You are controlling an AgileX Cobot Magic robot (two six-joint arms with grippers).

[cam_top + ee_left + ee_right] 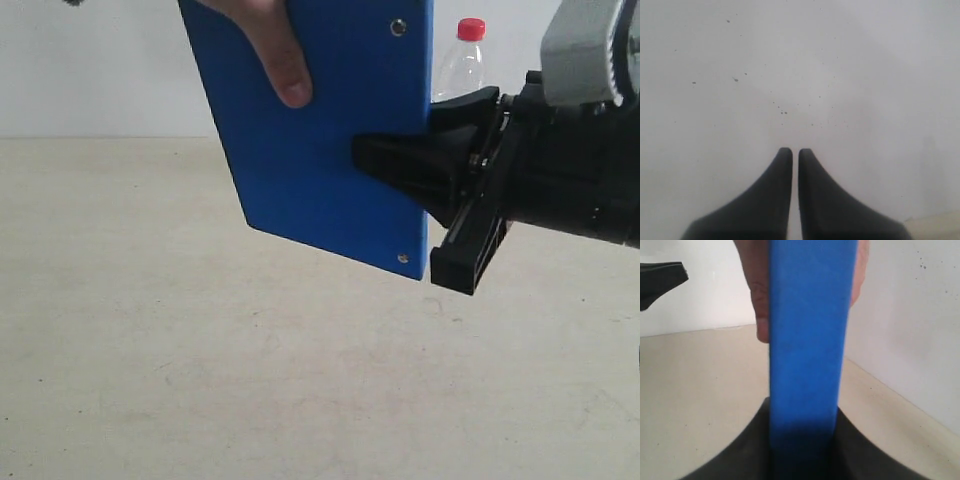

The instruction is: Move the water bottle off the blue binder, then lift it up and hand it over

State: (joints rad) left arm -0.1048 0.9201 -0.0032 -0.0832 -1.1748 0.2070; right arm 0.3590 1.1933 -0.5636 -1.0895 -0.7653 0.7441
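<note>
Handover stage: blue binder (320, 130) is held upright above the desk (200, 350), clamped by the right gripper (372, 155) and gripped by 1 hand (270, 50); water bottle (462, 65) is seen behind, toward the far edge; left gripper (795, 160) is closed.

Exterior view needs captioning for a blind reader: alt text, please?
The right gripper clamps a blue binder held upright above the table while a human hand grips its top. A red-capped water bottle shows behind.
</note>
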